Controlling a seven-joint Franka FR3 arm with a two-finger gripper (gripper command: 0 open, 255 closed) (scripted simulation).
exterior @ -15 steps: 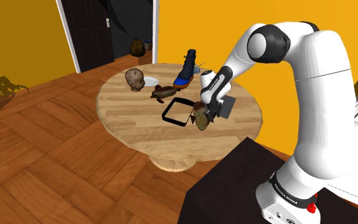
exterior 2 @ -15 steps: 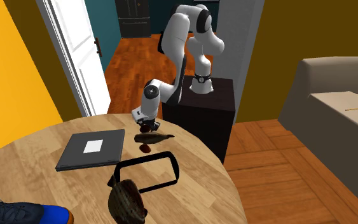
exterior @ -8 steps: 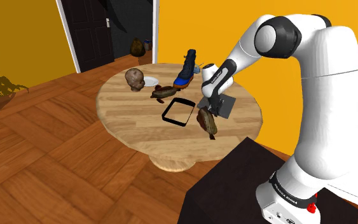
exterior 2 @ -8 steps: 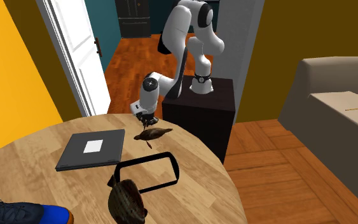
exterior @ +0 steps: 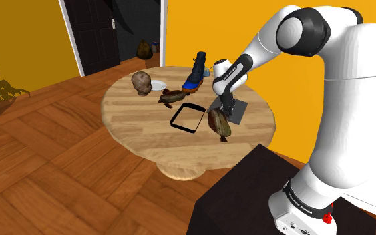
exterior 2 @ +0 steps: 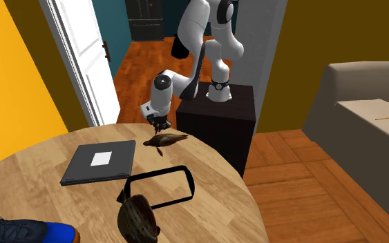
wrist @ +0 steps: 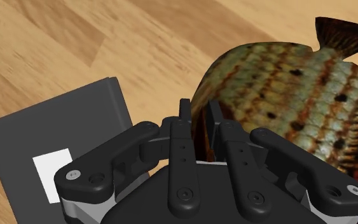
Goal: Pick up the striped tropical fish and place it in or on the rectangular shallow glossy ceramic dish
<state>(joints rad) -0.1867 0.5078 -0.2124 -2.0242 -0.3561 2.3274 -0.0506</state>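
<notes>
Pinching the brown, spotted fish (wrist: 285,95) by its edge, the gripper (wrist: 196,111) has its fingers drawn narrow around it. The fish hangs off the round table (exterior: 133,120), likely high enough to pass over the rim of the black dish (exterior 2: 158,173). It hovers just beside the dish, on the arm's side, and a grey book (exterior 2: 99,162) lies near the dish too

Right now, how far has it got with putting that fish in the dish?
Done: the tool is shut on the fish, which hangs clear of the wooden table.
In hand: carrying it; the fish is beside the black rectangular dish, not over it.
Left: bring it above the dish, which holds nothing yet, lower it and let go.
</notes>
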